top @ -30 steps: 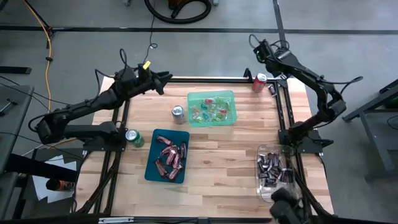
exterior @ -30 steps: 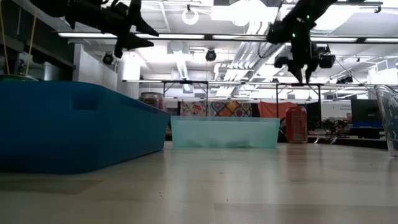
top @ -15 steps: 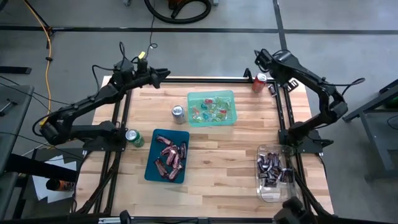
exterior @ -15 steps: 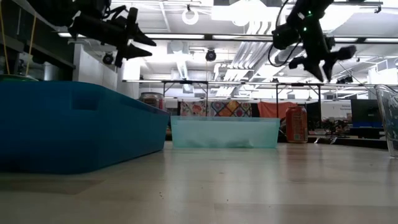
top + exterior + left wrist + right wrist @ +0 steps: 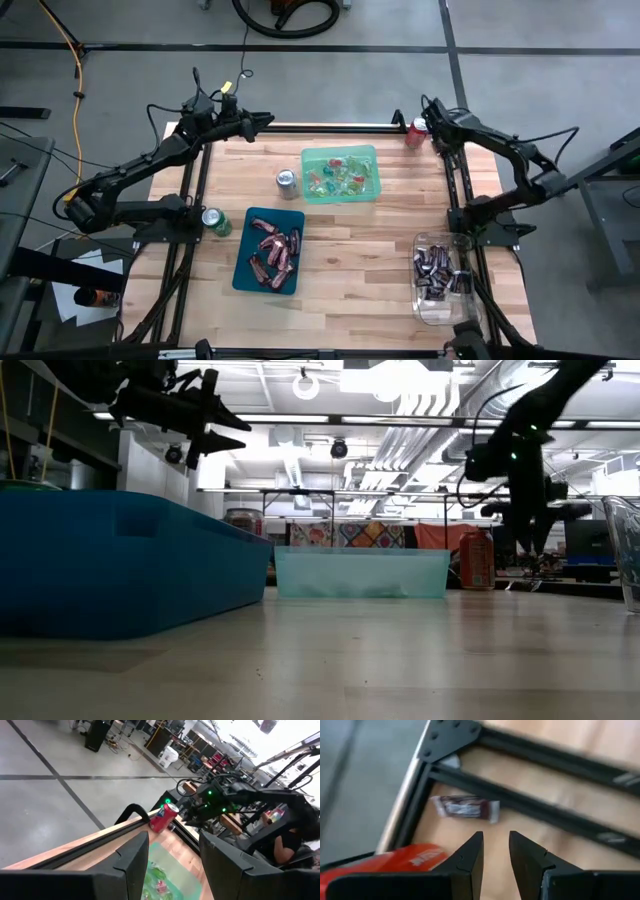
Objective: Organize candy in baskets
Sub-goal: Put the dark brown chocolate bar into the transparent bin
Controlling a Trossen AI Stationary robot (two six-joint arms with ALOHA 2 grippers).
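The right gripper hangs over the table's far right corner, at about 1 o'clock from the table's middle, its fingers a small gap apart and holding nothing. Below it a dark brown candy bar lies on the wood beside the black frame, near a red soda can.

The left gripper hovers above the far edge at about 11 o'clock, fingers spread, empty.

The light green basket of green and red pieces sits at 12 o'clock, the teal basket of pinkish-red bars at 8 o'clock, and the clear basket of dark bars at 4 o'clock.
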